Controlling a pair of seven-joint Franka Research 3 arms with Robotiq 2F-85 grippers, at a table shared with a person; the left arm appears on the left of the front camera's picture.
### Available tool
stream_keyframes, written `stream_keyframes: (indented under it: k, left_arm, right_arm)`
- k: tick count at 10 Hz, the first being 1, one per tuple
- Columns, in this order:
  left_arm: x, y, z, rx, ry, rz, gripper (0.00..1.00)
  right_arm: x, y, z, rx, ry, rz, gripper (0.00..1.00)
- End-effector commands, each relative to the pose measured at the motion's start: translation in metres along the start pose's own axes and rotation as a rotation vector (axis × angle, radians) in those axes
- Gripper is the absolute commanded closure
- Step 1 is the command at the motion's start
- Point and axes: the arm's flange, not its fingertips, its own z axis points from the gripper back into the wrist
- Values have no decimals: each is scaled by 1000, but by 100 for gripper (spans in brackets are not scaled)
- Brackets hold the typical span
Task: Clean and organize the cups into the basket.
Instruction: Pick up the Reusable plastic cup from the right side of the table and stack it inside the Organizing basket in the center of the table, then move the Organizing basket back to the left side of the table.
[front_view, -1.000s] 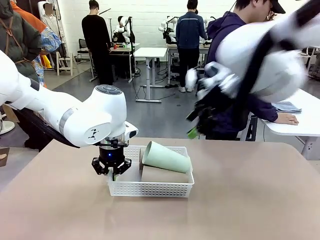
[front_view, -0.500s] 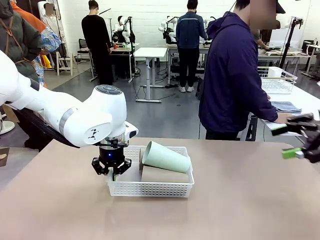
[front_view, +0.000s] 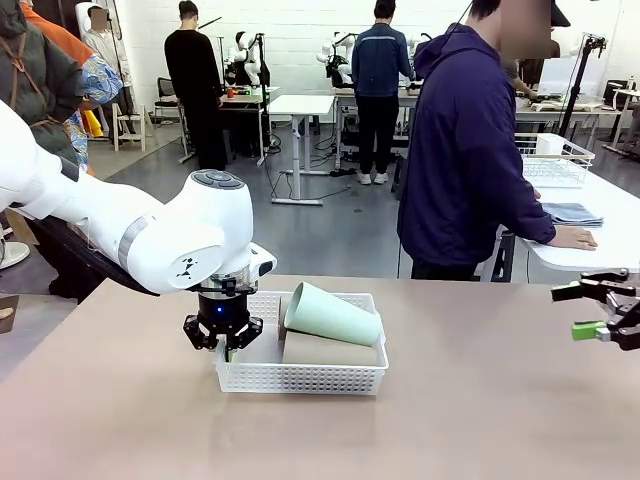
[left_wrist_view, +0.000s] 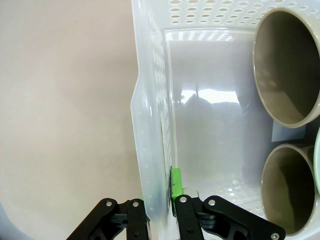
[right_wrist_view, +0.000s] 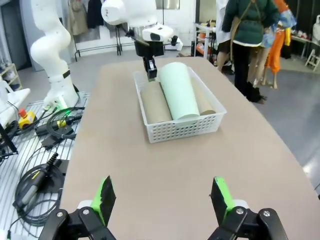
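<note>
Nearest the front camera lies bare tan table (front_view: 480, 420), and on it, left of centre, sits the white basket (front_view: 300, 378) with its lattice sides. The left gripper (front_view: 224, 345) comes straight down from the white left arm (front_view: 150, 235) onto the basket's left end wall; in the left wrist view its two fingers are pinched tight on that thin wall (left_wrist_view: 150, 165), one green pad (left_wrist_view: 176, 183) pressed against the inner face and the other finger outside, so the gripper is clamped on the basket itself. Inside the basket all three cups lie on their sides. The two tan-brown cups (right_wrist_view: 155, 104) rest on the floor side by side, their open mouths toward the left gripper, as the left wrist view shows with two round rims (left_wrist_view: 287, 65) well away from the end wall. The mint green cup (front_view: 333, 315) lies on top of them, tilted, with its wide mouth toward the left gripper and raised above the basket rim. At the right edge of the front view the right gripper (front_view: 600, 310) hangs above the table's right side, well apart from the basket, with its jaws spread wide and nothing between them; the right wrist view looks along the table past both green-padded fingers (right_wrist_view: 105, 196) to the basket (right_wrist_view: 180, 127) and the left arm beyond. Farther off, a person (front_view: 470, 150) in a dark jacket stands at the table's far side, turned away, one hand (front_view: 572, 237) resting on a neighbouring white table (front_view: 600, 215) that carries a wire basket (front_view: 555, 160).
</note>
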Motion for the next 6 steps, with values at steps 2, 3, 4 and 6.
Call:
stream_keyframes:
  k: [2,3,4,6]
  left_arm:
    - [-2,0,0,16,-10,3,100]
    - [-2,0,0,16,-10,3,100]
    - [-2,0,0,16,-10,3,100]
    - [-2,0,0,16,-10,3,100]
  right_arm:
    - [-1,10,5,1,4,-9,0]
    - [-1,10,5,1,4,-9,0]
    - [-1,10,5,1,4,-9,0]
    - [-1,10,5,1,4,-9,0]
